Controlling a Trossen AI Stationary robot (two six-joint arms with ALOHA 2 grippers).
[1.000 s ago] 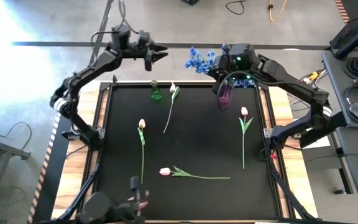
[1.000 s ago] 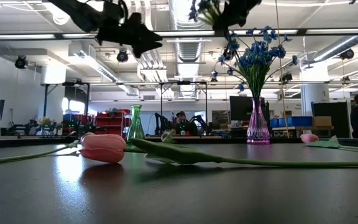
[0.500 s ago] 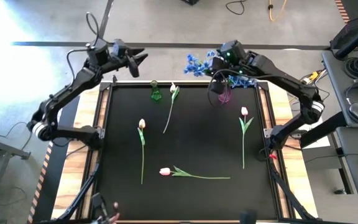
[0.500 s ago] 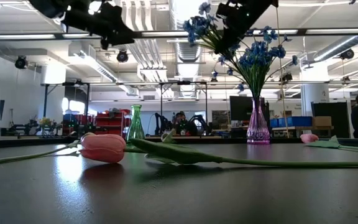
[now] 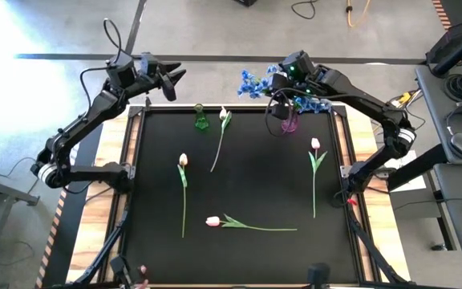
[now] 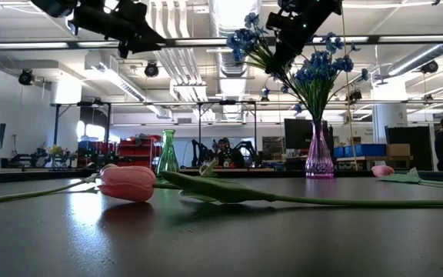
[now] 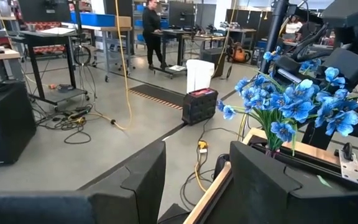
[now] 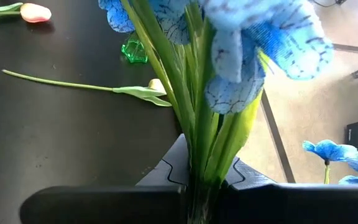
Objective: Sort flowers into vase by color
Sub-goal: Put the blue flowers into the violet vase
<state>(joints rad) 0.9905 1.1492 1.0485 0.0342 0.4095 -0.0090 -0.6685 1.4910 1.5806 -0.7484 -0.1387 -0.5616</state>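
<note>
Desk (image 5: pixel 247 193), black top: nearest, one pink tulip (image 5: pixel 212 221) lying flat with its stem along the front edge; behind it two more pink tulips, left (image 5: pixel 183 160) and right (image 5: pixel 315 144), stems pointing forward; farther back a white tulip (image 5: pixel 223 113) beside an empty green vase (image 5: pixel 201 119); at the far right corner a purple vase (image 5: pixel 289 122) with blue flowers. Right gripper (image 5: pixel 277 80) above that vase, clamped on a bunch of blue flowers (image 5: pixel 253 80). Left gripper (image 5: pixel 169 78) beyond the far left edge, fingers spread apart, holding nothing.
</note>
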